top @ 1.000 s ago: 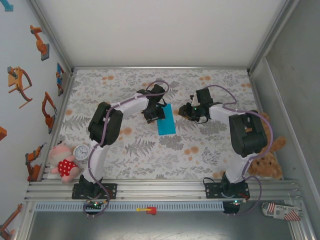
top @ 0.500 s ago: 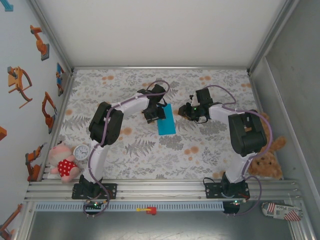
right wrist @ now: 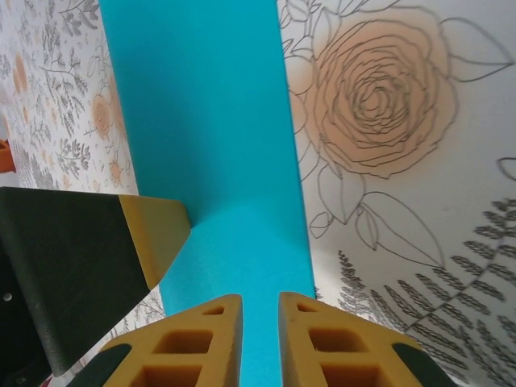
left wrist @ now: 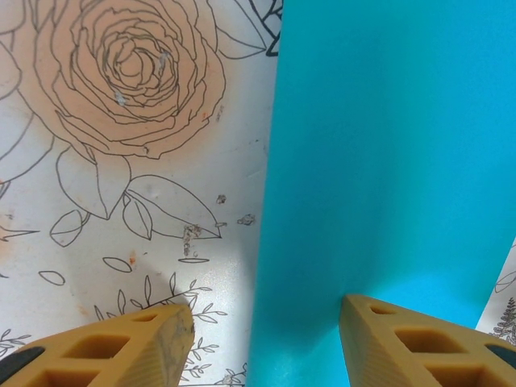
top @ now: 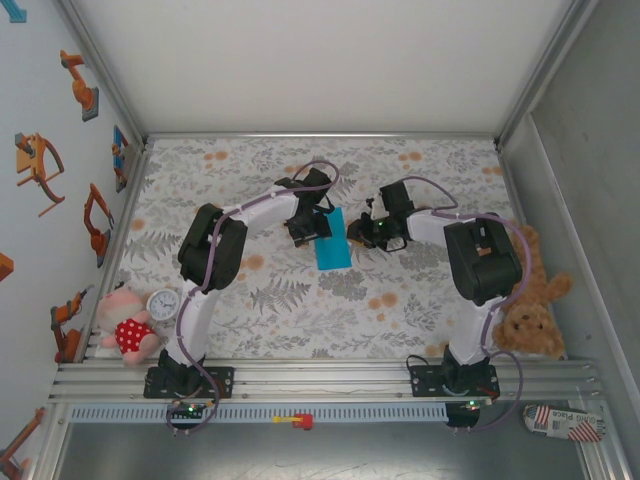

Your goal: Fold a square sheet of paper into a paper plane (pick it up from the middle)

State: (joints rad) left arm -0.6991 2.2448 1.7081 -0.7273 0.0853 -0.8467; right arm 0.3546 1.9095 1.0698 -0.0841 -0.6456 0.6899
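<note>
Paper [top: 332,240]: turquoise, folded narrow, flat on tablecloth [top: 200,170], central, nearer its far edge.
Left gripper [left wrist: 266,322]: spread, straddling the paper's left edge.
Right gripper [right wrist: 260,322]: fingers nearly together, slim gap, over the right edge.

Floral tablecloth [top: 300,300] lies flat, printed with grey leaves and orange roses. Off its near-left corner: a pink plush toy [top: 125,328] in a red dotted dress, with a small white clock [top: 163,303] touching it. Off its right edge: a brown teddy bear [top: 532,318]. Beyond its near edge, on the metal rail [top: 330,385]: a small red item [top: 303,421]. On the wall left of the cloth: orange robot-arm stickers [top: 80,85].
</note>
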